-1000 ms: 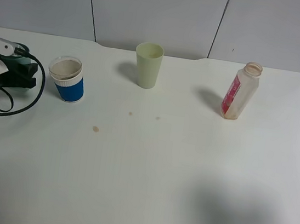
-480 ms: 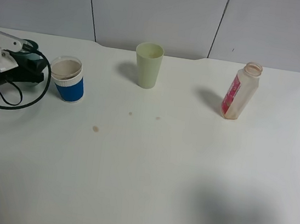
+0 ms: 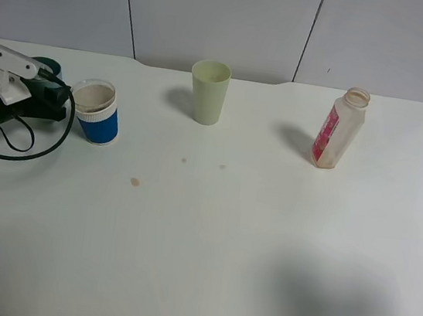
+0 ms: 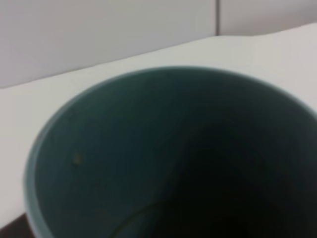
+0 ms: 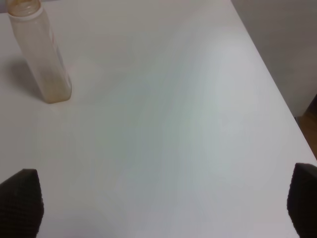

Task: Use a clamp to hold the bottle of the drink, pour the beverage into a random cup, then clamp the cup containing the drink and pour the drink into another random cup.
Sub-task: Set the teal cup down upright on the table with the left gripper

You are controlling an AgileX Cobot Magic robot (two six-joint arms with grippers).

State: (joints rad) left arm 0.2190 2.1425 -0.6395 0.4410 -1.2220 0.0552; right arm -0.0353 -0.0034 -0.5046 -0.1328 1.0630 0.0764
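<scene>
My left gripper (image 3: 52,93), a white housing with black jaws, is at the table's left edge, shut on a dark green cup (image 3: 49,66). The cup's dark inside (image 4: 124,148) fills the left wrist view. The gripper's tip is just left of the blue-and-white cup (image 3: 96,112), which stands upright with a brownish inside. The bottle (image 3: 338,129), whitish with a red label and no cap, stands at the right. In the right wrist view the bottle (image 5: 43,54) is far ahead of my right gripper (image 5: 158,203), which is open with nothing between its fingertips (image 5: 20,198).
A pale yellow-green cup (image 3: 208,91) stands upright at the back middle. Small brown drops (image 3: 135,182) mark the white table (image 3: 208,243). A black cable (image 3: 11,139) loops under the left arm. The table's right edge (image 5: 277,99) runs close to the right gripper.
The left gripper with the green cup has moved right and a little back, closing in on the blue cup. Bottle and both standing cups have not moved.
</scene>
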